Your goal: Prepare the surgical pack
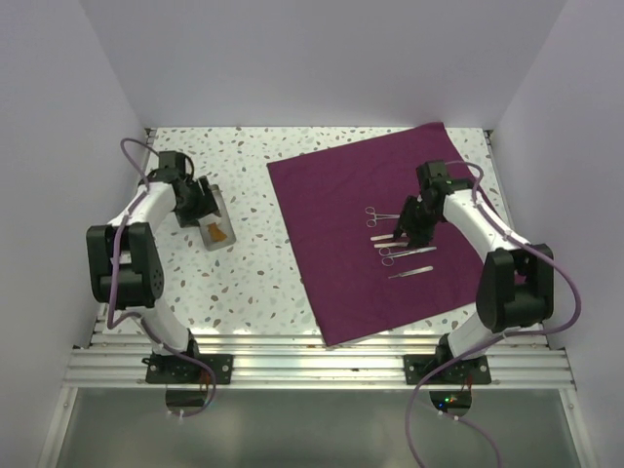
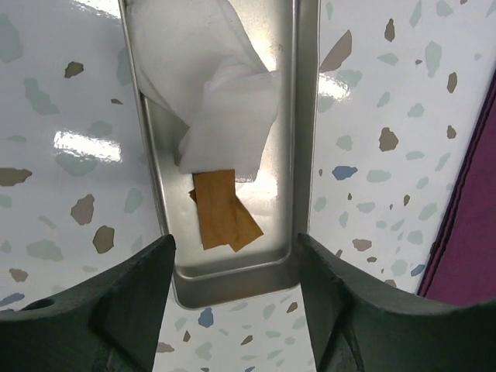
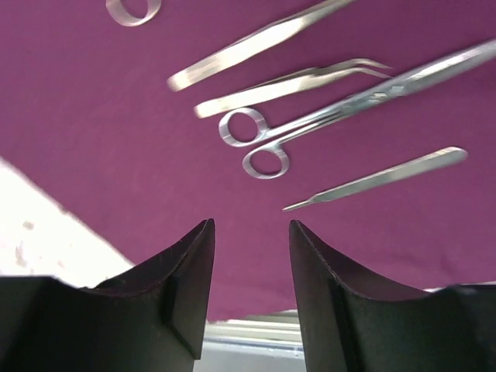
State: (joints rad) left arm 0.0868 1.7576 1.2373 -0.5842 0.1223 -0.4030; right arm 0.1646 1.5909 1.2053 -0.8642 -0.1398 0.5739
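Note:
The plum-purple cloth (image 1: 331,263) of the surgical pack lies spread flat on the right of the table. Steel instruments (image 1: 400,239) lie in a row on it: ringed scissors (image 3: 310,128), tweezers (image 3: 263,43) and a thin scalpel handle (image 3: 380,178). My right gripper (image 3: 249,232) hangs open just above them (image 1: 409,224), holding nothing. The small steel tray (image 2: 306,116) sits on the left of the table (image 1: 216,226). It holds a white pad (image 2: 225,101) and orange strips (image 2: 221,217). My left gripper (image 2: 236,263) is open, its fingers either side of the tray's near end (image 1: 195,205).
The speckled tabletop (image 1: 253,283) is walled in white on three sides. An aluminium rail (image 1: 312,366) runs along the near edge with both arm bases on it. The cloth's near corner reaches almost to that rail.

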